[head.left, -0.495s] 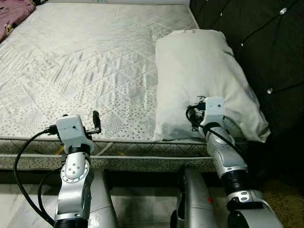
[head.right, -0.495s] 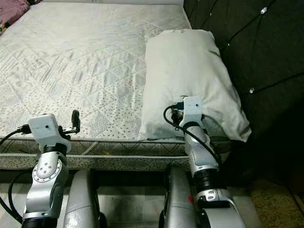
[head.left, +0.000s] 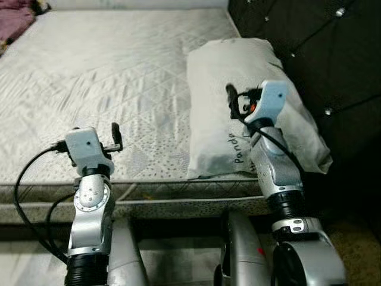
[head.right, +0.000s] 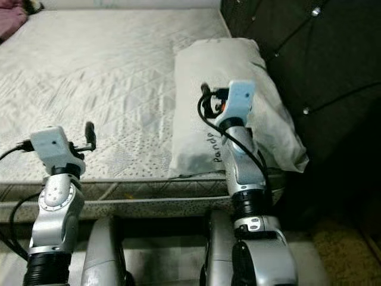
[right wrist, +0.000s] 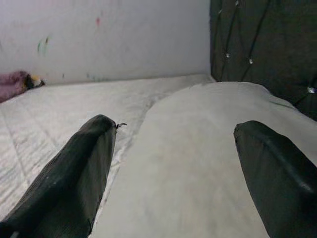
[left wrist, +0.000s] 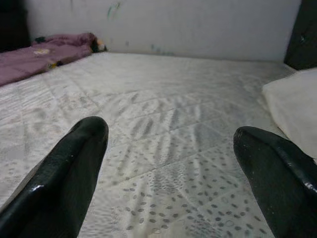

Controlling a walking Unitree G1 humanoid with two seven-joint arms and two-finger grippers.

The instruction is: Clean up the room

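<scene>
A white pillow with "Panda" printed near its front edge lies on the right side of the bare quilted mattress, against the headboard. My right gripper hovers open just above the pillow's middle, nothing between its fingers; the pillow lies under them in the right wrist view. My left gripper is open over the mattress's front edge, left of the pillow, its fingers empty.
A dark tufted headboard rises along the right. A purple blanket lies bunched at the mattress's far left corner, near the pale wall. The bed's front edge runs just before my arms.
My right gripper has risen from the pillow's near edge to above its middle, uncovering the printed word. The camera has shifted a little. The left gripper has moved slightly up and forward.
</scene>
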